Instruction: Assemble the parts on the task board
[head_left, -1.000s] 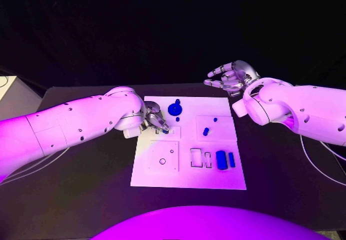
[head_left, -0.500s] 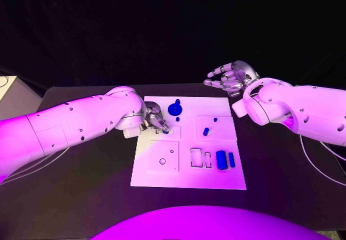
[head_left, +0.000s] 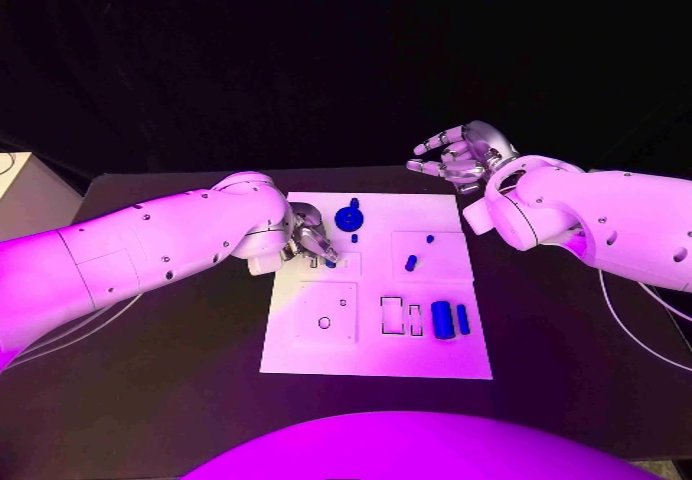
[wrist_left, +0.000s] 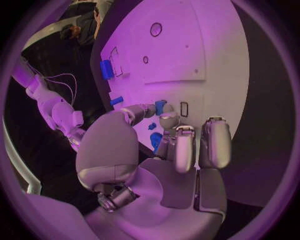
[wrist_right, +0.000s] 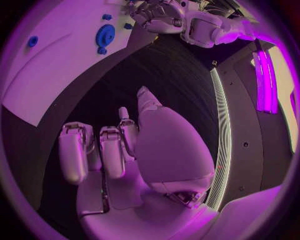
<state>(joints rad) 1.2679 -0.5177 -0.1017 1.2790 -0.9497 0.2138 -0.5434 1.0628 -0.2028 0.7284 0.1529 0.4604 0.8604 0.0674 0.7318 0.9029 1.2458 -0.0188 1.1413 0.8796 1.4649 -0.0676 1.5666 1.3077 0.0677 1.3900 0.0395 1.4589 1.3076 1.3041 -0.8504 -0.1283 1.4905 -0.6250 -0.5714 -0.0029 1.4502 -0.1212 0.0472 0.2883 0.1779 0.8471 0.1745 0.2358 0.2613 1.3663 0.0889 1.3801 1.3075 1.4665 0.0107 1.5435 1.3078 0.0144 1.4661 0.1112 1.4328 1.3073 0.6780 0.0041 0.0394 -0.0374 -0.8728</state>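
The black table (head_left: 173, 380) carries the white task board (head_left: 378, 350) at its middle. The left hand (head_left: 307, 243) is over the board's far-left part, fingers curled around a small blue part (wrist_left: 160, 106), seemingly pinching it. The right hand (head_left: 459, 155) hovers beyond the board's far right corner, spread and empty. A round blue part (head_left: 349, 216) and two blue bars (head_left: 451, 319) lie on the board.

One task board (head_left: 378, 352) (several blue parts (head_left: 443, 320))
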